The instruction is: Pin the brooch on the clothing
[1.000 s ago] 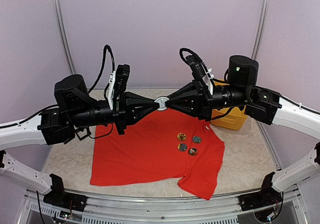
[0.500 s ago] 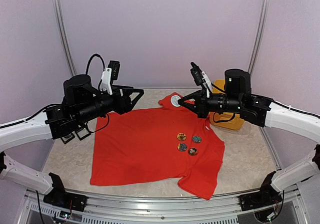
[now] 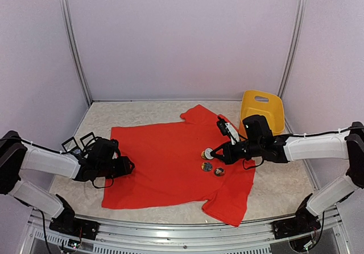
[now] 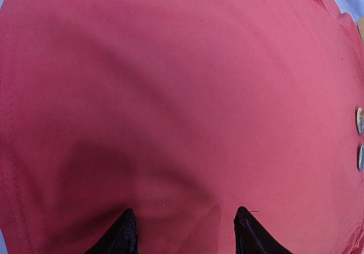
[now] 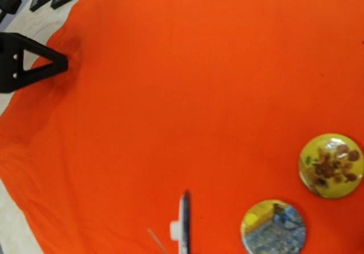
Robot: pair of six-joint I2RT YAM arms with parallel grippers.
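The clothing, a red T-shirt (image 3: 165, 174), lies flat on the table. My right gripper (image 3: 215, 150) is shut on a brooch (image 3: 208, 152) with a white back, held low over the shirt's chest. In the right wrist view the brooch (image 5: 183, 225) shows edge-on with its thin pin (image 5: 154, 241) sticking out; the fingers are out of frame. Beside it, a sunflower brooch (image 5: 331, 165) and a blue-yellow one (image 5: 273, 228) rest on the shirt. My left gripper (image 3: 125, 166) stands open, its fingertips (image 4: 126, 231) low over the shirt's left part with nothing between them.
A yellow plastic basket (image 3: 261, 111) stands behind the right arm at the back right. Another round brooch (image 3: 219, 171) lies on the chest. Two small black frames (image 3: 79, 143) sit on the table left of the shirt.
Both grippers were meeting high up at the brooch. The left one let go, opened and came down to the shirt's left part. The right one carried the brooch down beside the other brooches.
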